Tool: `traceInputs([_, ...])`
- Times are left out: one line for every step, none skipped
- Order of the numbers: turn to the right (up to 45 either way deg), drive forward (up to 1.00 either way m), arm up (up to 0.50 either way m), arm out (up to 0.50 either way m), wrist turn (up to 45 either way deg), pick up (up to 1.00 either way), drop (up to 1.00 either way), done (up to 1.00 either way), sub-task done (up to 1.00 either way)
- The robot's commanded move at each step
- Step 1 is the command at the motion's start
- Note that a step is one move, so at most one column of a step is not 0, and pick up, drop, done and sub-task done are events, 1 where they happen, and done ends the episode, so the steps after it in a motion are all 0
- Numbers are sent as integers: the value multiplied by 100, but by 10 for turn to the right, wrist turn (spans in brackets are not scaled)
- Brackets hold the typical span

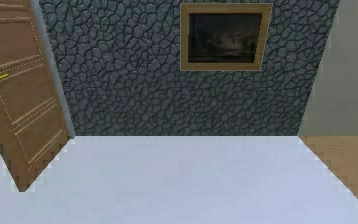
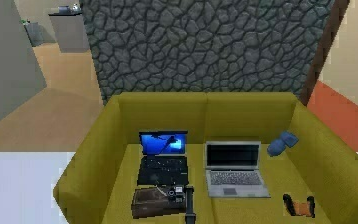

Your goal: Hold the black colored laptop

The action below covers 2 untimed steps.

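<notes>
A black laptop (image 2: 163, 156) stands with its lid up and a blue screen on the seat of a yellow-green sofa (image 2: 107, 140), left of the middle. The dark arm (image 2: 190, 208) rises from the arm side view's bottom edge. The gripper (image 2: 170, 191) shows at the laptop's near edge, with the laptop and seat behind it. I cannot tell whether it holds anything, or whether it touches the laptop.
A grey laptop (image 2: 233, 166) sits to the black one's right. On the seat also lie a brown flat thing (image 2: 149, 204), a blue thing (image 2: 282, 144) and a small dark-and-orange thing (image 2: 299, 205). In the forward view, a stone wall (image 1: 117, 70) carries a framed picture (image 1: 225, 36), and a wooden door (image 1: 22, 90) stands ajar at the left.
</notes>
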Motion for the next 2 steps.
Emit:
traceInputs([0,0,10,0,0,0,0,0,0])
traceInputs([0,0,0,0,0,0,0,100,0])
